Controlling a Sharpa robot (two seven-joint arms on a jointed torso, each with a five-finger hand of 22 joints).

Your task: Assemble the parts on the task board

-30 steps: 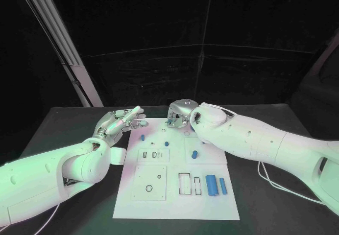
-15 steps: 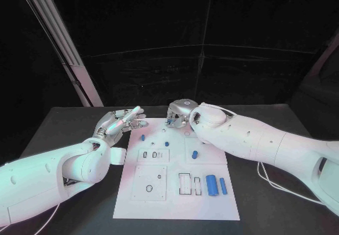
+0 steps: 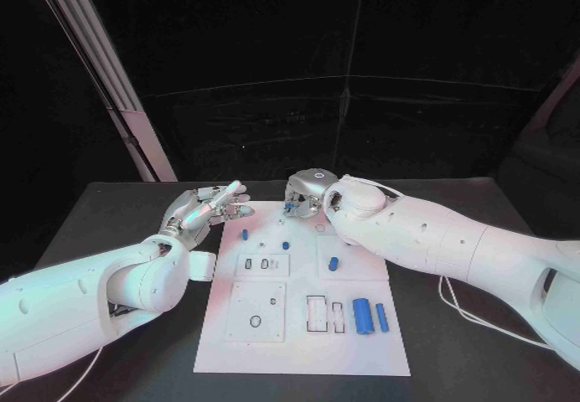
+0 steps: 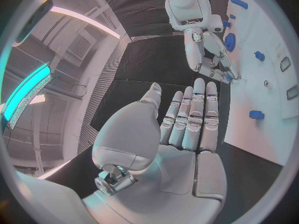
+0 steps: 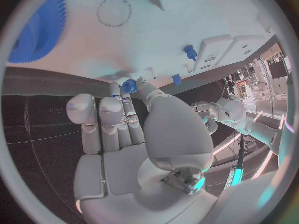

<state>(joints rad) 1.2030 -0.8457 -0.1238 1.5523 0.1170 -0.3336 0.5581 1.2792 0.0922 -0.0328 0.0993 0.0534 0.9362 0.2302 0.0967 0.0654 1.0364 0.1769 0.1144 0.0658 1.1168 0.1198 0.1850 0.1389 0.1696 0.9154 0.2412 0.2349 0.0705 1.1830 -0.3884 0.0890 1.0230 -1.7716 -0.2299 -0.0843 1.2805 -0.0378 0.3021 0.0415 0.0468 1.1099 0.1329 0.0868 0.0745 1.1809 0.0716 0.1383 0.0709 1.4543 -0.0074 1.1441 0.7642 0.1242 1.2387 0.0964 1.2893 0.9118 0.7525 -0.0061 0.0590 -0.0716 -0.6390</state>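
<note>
The white task board (image 3: 302,352) lies in the middle of the black table. My right hand (image 3: 307,197) hovers over the board's far edge and pinches a small blue part (image 5: 129,85) between thumb and a finger; the same hand (image 4: 209,59) appears in the left wrist view. My left hand (image 3: 203,209) is held flat beside the board's far left corner, fingers (image 4: 193,114) straight and together, holding nothing. Small blue pegs (image 3: 243,235) (image 3: 285,245) stand on the far part of the board. A blue cylinder (image 3: 361,316) and a thinner blue rod (image 3: 382,317) lie near the right side.
Another blue piece (image 3: 333,265) sits mid-board on the right. A blue gear (image 5: 40,27) lies on the board near my right hand. Recessed slots (image 3: 315,314) and a plate with holes (image 3: 257,311) mark the near half. Bare black table (image 3: 109,218) surrounds the board.
</note>
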